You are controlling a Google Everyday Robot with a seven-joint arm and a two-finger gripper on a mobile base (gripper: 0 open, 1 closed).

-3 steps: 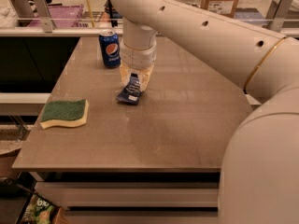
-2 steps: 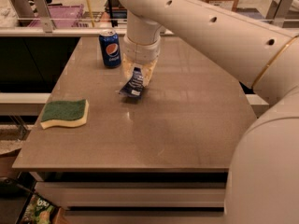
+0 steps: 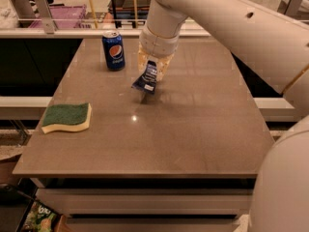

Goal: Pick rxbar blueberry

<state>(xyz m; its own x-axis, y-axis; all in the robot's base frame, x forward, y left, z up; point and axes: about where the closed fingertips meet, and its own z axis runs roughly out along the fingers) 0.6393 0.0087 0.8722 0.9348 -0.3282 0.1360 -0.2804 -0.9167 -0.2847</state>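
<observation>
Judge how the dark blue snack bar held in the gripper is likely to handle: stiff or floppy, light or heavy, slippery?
Probably light: the gripper, above the far half of the table, holds the rxbar blueberry by one end alone. Likely fairly stiff: it hangs tilted without visibly drooping. Its thin, flat wrapper could slip if gripped loosely.

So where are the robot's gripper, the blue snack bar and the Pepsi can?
rxbar blueberry (image 3: 145, 82): camera view, wrapper's lower end.
gripper (image 3: 153, 73): camera view, midway between fingertips, shut on the bar, above the table (image 3: 193, 144).
Pepsi can (image 3: 114, 52): camera view, its logo.
</observation>
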